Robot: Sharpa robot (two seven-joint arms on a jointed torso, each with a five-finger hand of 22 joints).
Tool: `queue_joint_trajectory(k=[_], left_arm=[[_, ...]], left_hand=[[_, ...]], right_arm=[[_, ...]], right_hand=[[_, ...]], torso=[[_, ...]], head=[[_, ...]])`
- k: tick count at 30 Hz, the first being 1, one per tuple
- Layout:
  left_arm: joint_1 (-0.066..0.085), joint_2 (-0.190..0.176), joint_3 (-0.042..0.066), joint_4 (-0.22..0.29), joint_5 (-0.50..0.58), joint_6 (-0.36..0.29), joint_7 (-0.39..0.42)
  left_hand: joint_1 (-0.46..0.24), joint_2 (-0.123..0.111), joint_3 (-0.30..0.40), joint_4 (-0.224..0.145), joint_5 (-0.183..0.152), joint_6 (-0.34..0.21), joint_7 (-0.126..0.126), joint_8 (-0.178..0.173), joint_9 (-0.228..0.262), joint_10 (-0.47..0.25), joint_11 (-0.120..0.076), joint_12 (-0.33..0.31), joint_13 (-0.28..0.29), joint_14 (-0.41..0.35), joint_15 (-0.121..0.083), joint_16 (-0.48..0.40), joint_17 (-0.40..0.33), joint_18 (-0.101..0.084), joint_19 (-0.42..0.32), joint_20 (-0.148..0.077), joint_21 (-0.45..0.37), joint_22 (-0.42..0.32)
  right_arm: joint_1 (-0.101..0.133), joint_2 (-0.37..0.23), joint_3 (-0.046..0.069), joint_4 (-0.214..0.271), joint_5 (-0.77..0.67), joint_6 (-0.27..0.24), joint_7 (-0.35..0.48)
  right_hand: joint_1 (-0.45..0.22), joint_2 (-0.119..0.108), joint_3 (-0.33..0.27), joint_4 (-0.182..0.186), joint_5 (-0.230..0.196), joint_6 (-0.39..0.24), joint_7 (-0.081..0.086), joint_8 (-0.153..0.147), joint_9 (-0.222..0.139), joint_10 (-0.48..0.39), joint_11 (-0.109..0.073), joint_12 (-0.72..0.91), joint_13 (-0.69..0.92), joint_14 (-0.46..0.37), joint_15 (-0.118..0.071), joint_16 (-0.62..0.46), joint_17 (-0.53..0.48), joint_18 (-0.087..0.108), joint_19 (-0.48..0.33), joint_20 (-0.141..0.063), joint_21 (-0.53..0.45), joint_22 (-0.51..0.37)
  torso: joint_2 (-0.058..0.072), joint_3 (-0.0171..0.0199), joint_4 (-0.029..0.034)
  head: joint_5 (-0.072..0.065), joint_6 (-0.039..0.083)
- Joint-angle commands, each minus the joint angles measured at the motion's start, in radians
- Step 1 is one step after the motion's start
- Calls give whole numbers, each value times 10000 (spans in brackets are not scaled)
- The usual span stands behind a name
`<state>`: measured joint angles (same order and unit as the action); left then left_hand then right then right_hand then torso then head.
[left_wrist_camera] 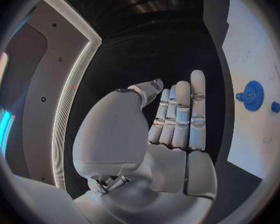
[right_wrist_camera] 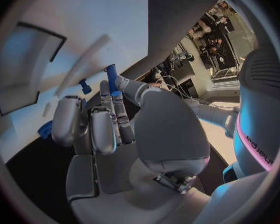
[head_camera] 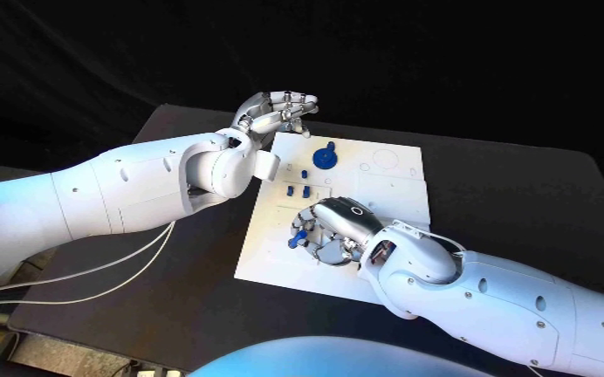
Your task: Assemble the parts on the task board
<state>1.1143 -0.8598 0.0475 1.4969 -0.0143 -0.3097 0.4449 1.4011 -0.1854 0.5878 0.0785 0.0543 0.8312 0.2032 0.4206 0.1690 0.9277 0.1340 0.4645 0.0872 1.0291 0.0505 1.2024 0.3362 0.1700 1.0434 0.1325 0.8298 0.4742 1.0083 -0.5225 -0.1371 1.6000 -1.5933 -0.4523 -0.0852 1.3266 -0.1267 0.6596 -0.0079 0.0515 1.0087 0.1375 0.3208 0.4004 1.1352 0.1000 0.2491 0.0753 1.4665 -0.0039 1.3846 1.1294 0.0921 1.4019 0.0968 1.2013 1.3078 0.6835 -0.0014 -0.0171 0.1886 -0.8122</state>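
Observation:
The white task board [head_camera: 378, 187] lies in the middle of the black table. A blue gear [head_camera: 325, 158] sits near its far edge, and it also appears in the left wrist view as the gear [left_wrist_camera: 252, 94] with a small blue piece [left_wrist_camera: 275, 106] beside it. A few small blue pegs [head_camera: 302, 189] stand left of the board's centre. My right hand [head_camera: 333, 227] hovers well above the board's near half, pinching a blue peg [right_wrist_camera: 110, 77] between thumb and fingertips; another blue part [head_camera: 297, 240] shows at its fingers. My left hand [head_camera: 277, 115] is raised off the board's far left corner, fingers partly bent, holding nothing.
Black tabletop [head_camera: 504, 194] surrounds the board on all sides. Faint round outlines mark the board's far right corner [head_camera: 384, 161]. White cables [head_camera: 88, 277] hang off the table's left side under my left arm.

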Motion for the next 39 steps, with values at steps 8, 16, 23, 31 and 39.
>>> queue_joint_trajectory(k=[8, 16, 23, 31, 39], left_arm=[[5, 17, 6, 22, -41, 205, 15], [6, 12, 6, 27, -41, 205, 9], [6, 10, 6, 30, -41, 200, 7], [7, -6, 6, 32, -41, 176, -13], [7, -15, 6, 33, -41, 171, -27]], left_hand=[[-74, -8, -15, -68, 19, -67, -5, 45, 8, -80, 8, 49, 15, -70, 32, 47, -16, 141, -5, 57, -53, -17], [-74, -8, -15, -68, 19, -67, -5, 45, 8, -80, 8, 49, 15, -70, 32, 47, -16, 141, -5, 57, -53, -17], [-74, -8, -15, -68, 19, -67, -5, 45, 8, -80, 8, 49, 15, -70, 32, 47, -16, 141, -5, 57, -53, -17], [-85, -5, -19, -67, 19, -76, -7, 60, 14, -89, 8, 64, 19, -75, 34, 50, -20, 141, -8, 60, -57, -19], [-85, -1, -17, -68, 20, -78, -8, 64, 15, -92, 7, 67, 20, -76, 34, 51, -20, 142, -9, 60, -58, -20]], right_arm=[[-37, 73, -6, -64, -381, 332, -167], [-42, 156, -15, -84, -898, 531, -489], [-42, 278, -32, -119, -1061, 684, -576], [-44, 299, -48, -150, -1101, 477, -693], [-59, 190, -51, -58, -1067, 9, -692]], right_hand=[[2, 105, 2, -56, 17, -31, 55, 20, 154, 238, -252, -23, 11, 176, -7, 32, -21, -98, -64, 5, -96, 901], [-77, 67, -26, -80, 4, -85, 68, 21, 169, 189, -233, -69, 10, 160, 10, 6, -79, -81, -106, 18, -180, 871], [-336, -138, -118, -136, 84, -496, 204, -195, 82, -28, -121, -230, 3, 119, 101, -46, -186, -51, -201, 88, -362, 816], [-580, -457, -210, -184, 117, -1143, 307, -698, -153, -303, 7, -374, -4, 39, 216, -157, -411, 1, -334, 200, -646, 713], [-672, -552, -279, -179, 123, -1192, 310, -761, -184, -380, 19, -387, 0, 8, 226, -198, -493, 27, -390, 218, -766, 667]], torso=[[-8, -10, -3], [-5, -11, 0], [-7, -21, 5], [-12, -15, -1], [-9, -7, -5]], head=[[3, -11], [2, -21], [-54, -1], [-81, -17], [-63, -17]])
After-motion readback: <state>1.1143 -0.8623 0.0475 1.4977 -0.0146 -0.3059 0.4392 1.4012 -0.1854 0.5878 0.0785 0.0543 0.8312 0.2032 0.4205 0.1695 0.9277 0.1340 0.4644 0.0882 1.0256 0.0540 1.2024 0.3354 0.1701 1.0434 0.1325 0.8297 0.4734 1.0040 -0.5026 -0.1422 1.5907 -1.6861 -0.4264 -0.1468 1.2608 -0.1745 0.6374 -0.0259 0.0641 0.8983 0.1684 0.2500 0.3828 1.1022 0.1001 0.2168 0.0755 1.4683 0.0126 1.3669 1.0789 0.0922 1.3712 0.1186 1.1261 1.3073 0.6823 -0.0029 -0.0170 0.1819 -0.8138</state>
